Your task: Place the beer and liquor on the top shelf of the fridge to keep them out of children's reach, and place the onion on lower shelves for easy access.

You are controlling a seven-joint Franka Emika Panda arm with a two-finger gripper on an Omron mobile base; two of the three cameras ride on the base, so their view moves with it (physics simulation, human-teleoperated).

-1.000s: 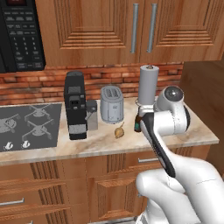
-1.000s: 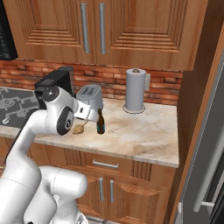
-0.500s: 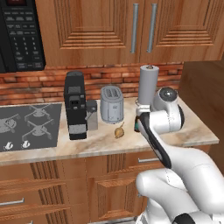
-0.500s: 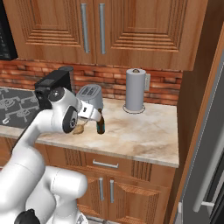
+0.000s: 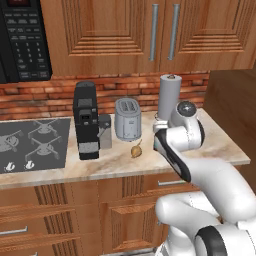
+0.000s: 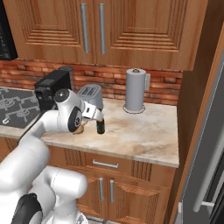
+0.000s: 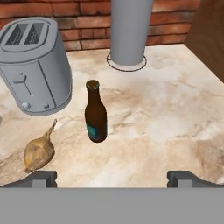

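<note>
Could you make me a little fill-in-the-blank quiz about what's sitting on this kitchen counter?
1. The beer stands ____ on the counter.
2. The onion lies in front of the ____.
3. The claw is ____, holding nothing.
4. Behind the beer, by the brick wall, stands a grey roll of ____.

Missing words: upright; toaster; open; paper towels
</note>
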